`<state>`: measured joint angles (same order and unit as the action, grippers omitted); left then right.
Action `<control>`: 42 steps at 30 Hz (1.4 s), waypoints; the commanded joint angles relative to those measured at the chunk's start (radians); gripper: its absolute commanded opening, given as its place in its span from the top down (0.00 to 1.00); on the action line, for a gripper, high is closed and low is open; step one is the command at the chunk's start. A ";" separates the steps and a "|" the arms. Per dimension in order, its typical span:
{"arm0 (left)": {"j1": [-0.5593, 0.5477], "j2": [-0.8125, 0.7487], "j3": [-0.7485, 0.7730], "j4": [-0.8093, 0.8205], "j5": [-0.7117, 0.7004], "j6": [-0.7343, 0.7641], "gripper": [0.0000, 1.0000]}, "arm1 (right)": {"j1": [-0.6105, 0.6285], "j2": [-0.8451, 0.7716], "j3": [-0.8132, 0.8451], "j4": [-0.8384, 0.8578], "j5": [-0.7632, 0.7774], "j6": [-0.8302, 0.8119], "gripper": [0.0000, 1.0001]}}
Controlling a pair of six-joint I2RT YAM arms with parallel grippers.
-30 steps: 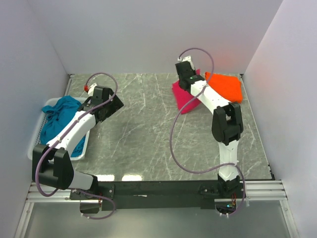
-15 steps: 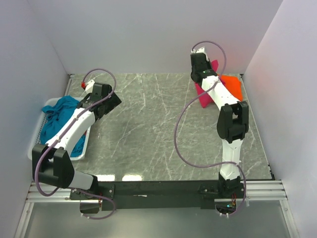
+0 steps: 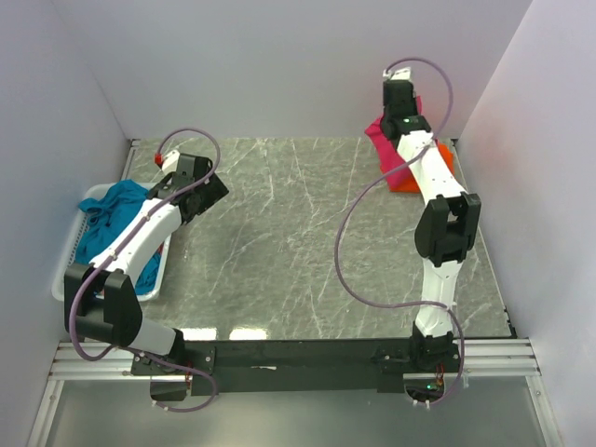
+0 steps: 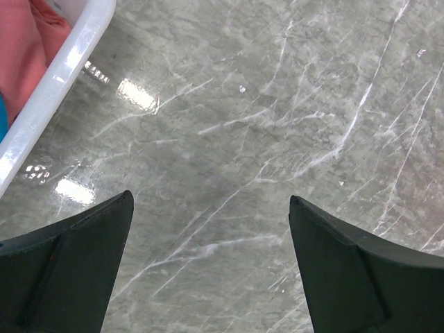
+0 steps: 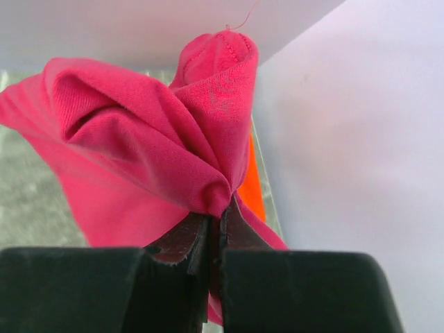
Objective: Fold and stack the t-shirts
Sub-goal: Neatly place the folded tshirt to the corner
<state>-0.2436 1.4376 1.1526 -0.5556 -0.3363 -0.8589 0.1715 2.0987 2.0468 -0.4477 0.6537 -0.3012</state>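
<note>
My right gripper point(image 5: 220, 222) is shut on a bunched fold of the magenta-pink t-shirt point(image 5: 139, 139), held up near the back right corner. From above, the gripper point(image 3: 402, 98) is high by the back wall. The pink shirt point(image 3: 380, 135) hangs from it over the orange t-shirt point(image 3: 440, 156), a strip of which point(image 5: 251, 184) shows behind the pink cloth. The teal-blue t-shirt point(image 3: 112, 216) lies crumpled in the white basket point(image 3: 90, 195) at the left. My left gripper point(image 3: 210, 192) hovers open over bare table beside the basket, nothing between its fingers point(image 4: 209, 198).
The basket's white rim point(image 4: 66, 73) is close to the left gripper's left side. White walls close in the back, left and right of the marble table point(image 3: 279, 233). The right arm's purple cable point(image 3: 343, 261) loops over the table's right half.
The right arm has carried the pink t-shirt up and rightward, from beside the orange one to above it near the back wall. The left arm barely shifted.
</note>
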 commanded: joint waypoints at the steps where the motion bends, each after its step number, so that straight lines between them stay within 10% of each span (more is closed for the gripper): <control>1: 0.000 0.004 0.047 0.000 -0.024 0.000 0.01 | -0.062 -0.008 0.084 -0.017 -0.095 0.092 1.00; 19: 0.000 0.044 0.068 -0.009 -0.020 -0.002 0.01 | -0.273 0.276 0.210 -0.065 -0.352 0.254 1.00; 42: 0.000 -0.016 0.033 0.029 0.023 0.014 0.01 | -0.179 -0.048 0.131 -0.212 -0.555 0.415 1.00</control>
<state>-0.2436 1.4620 1.1805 -0.5568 -0.3286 -0.8585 -0.0299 2.1139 2.1509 -0.6235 0.1295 0.0765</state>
